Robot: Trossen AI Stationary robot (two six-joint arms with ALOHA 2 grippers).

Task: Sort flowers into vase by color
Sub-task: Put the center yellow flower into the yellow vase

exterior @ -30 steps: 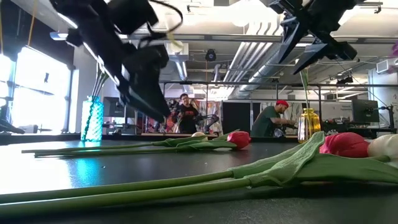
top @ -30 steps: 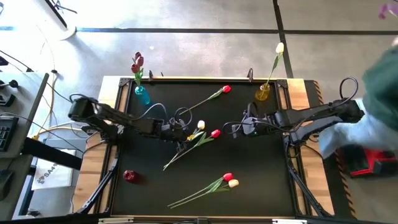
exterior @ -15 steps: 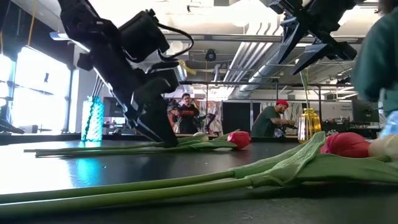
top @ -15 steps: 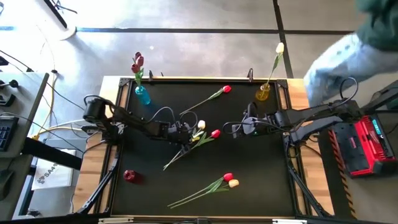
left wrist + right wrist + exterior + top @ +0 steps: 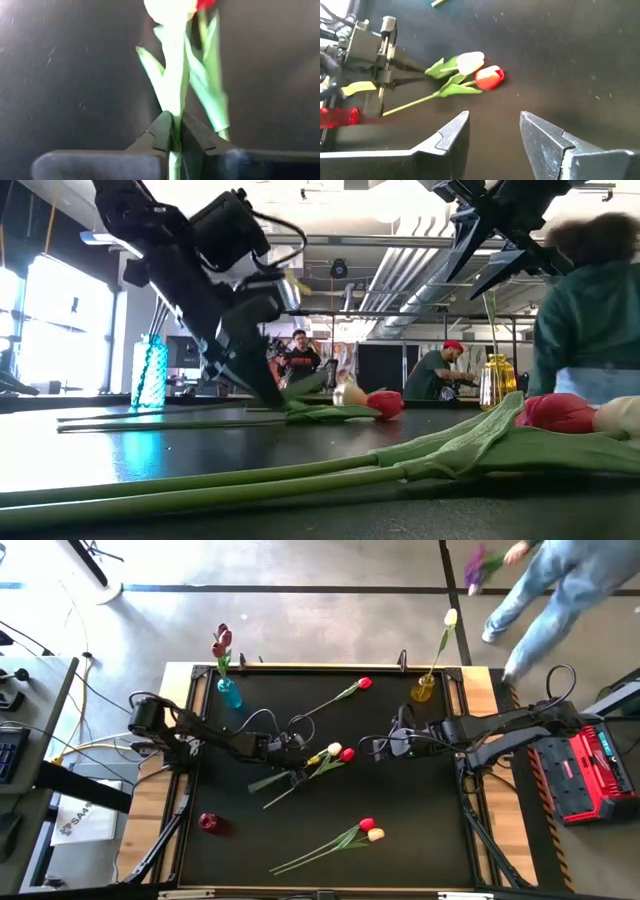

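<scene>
While my left jaws [image 5: 172, 131] pinch the cream-white tulip [image 5: 333, 749] mid-stem at counter [image 5: 420, 830] centre: light, limp, head fragile. Right jaws [image 5: 492, 131], three o'clock, gaping, empty.

A passing person [image 5: 545, 585] is blurred and cut off.

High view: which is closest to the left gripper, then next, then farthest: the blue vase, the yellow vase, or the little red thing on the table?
From the left gripper:
1. Blue vase, back left corner.
2. Small red object, front left; only slightly farther.
3. Yellow vase, back right.
</scene>
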